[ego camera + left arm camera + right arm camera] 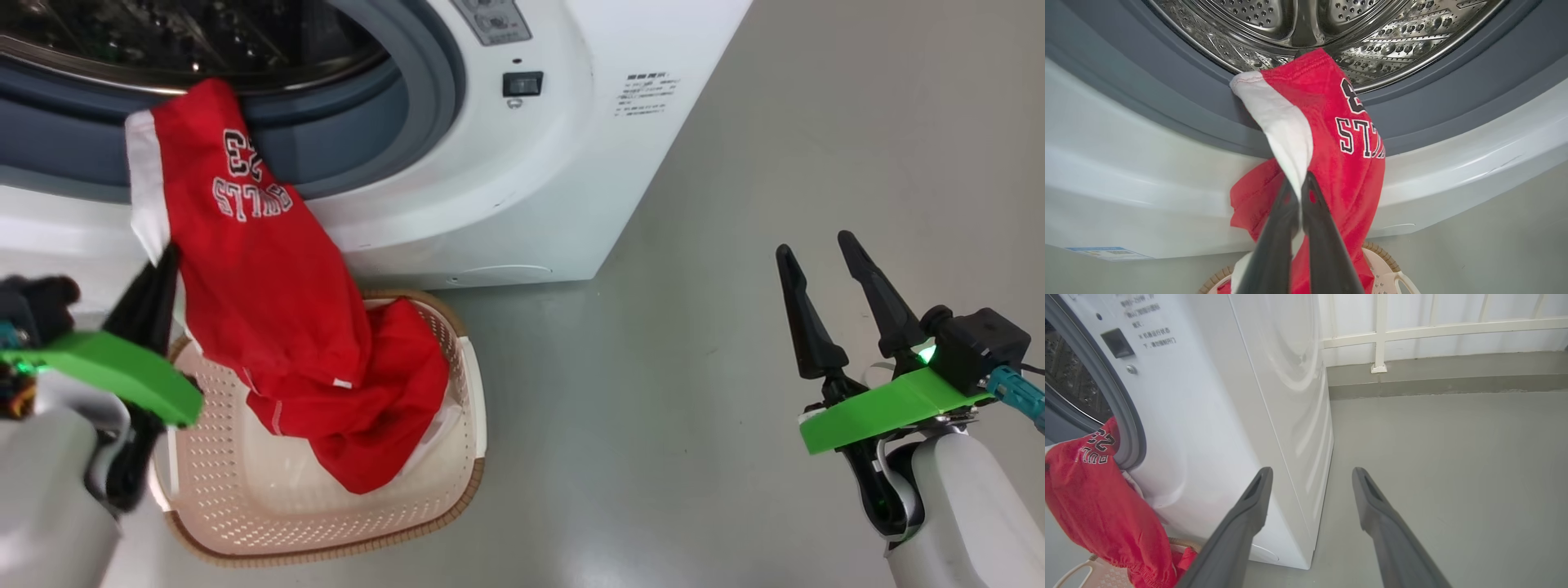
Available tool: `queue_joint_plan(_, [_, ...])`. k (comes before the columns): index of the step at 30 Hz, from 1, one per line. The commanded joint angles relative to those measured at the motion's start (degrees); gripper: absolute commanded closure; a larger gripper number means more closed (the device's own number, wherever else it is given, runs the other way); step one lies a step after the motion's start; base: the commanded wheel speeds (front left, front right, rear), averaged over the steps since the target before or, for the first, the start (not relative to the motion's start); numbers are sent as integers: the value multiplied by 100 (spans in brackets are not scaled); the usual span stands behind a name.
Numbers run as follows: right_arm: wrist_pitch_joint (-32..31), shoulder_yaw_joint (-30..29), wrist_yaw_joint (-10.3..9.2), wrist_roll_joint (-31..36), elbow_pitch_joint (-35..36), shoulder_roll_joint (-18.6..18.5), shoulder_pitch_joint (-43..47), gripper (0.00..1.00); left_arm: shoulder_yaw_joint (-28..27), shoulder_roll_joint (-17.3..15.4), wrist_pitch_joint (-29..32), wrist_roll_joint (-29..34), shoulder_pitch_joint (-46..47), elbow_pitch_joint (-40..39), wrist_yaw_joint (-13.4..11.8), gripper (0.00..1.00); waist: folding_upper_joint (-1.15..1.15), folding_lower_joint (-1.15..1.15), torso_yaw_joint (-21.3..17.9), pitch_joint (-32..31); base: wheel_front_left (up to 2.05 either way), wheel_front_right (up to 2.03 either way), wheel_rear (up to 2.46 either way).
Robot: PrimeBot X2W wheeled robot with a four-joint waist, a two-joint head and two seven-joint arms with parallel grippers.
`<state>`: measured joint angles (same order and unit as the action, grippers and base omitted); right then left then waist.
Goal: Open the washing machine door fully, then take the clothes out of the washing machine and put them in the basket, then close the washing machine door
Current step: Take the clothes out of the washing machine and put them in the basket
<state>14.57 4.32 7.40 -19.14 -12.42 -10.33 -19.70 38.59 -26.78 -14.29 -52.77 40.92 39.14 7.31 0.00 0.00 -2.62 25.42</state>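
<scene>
The white trim of the clothes (261,269) is gripped by the left jaws, closed tight on it. The clothes are draped from the drum lip of the washing machine (531,188) down into the basket (237,498), set at 6 o'clock from the opening. The right jaws are held wide apart, empty, above the floor (694,408) at 3 o'clock.

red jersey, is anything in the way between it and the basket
Nothing visible blocks it. The red jersey already has its lower end lying in the basket, which stands right below the washing machine opening. Its top end drapes over the grey gasket, and the left gripper is shut on its white trim.
</scene>
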Motion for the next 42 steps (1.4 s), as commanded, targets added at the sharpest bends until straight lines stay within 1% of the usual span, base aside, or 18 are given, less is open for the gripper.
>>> queue_joint_plan(1, [43, 78, 9, 105, 128, 2, 194, 0, -441, -175, -70, 185, -191, -213, 18, 100, 0, 0, 39, -63, 0, 0, 0])
queue_joint_plan(6, [43, 88, 9, 100, 125, 5, 259, 0, -1161, 109, -70, 773, -1042, -736, 18, 100, 0, 0, 49, -170, 0, 0, 0])
queue_joint_plan(9, [43, 102, 9, 89, 128, -1, 283, 0, -1465, 257, -70, 1034, -1577, -1042, 18, 100, 0, 0, 33, -209, 0, 0, 0])
queue_joint_plan(13, [43, 117, 9, 72, 124, -7, 299, 0, -1760, 424, -71, 1240, -2196, -1359, 18, 100, 0, 0, 8, -241, 0, 0, 0])
queue_joint_plan(16, [43, 133, 9, 64, 119, -3, 319, 0, -1811, 539, -71, 1322, -2566, -1503, 18, 100, 0, 0, -11, -260, 0, 0, 0])
queue_joint_plan(19, [43, 156, 9, 62, 111, 1, 328, 0, -1739, 590, -71, 1328, -2763, -1548, 18, 100, 0, 0, -26, -267, 0, 0, 0])
queue_joint_plan(22, [43, 175, 9, 50, 109, -2, 319, 0, -1515, 612, -71, 1281, -2933, -1502, 18, 100, 0, 0, -42, -258, 0, 0, 0])
queue_joint_plan(26, [43, 189, 9, 46, 102, -5, 297, 0, -1111, 622, -71, 1032, -2953, -1234, 18, 100, 0, 0, -60, -247, 0, 0, 0])
queue_joint_plan(28, [43, 200, 9, 44, 95, -3, 295, 0, -815, 611, -32, 953, -2891, -1026, 18, 100, 0, 0, -74, -242, 0, 0, 0])
queue_joint_plan(35, [43, 208, 9, 45, 120, 16, 248, 0, -67, 685, -44, 515, -2283, -269, 18, 100, 0, 0, -104, -134, 0, 0, 0])
queue_joint_plan(42, [43, 232, 9, 51, 151, 43, 109, 0, 438, 802, -64, 157, -1332, 554, 18, 100, 0, 0, -186, 110, 0, 0, 0])
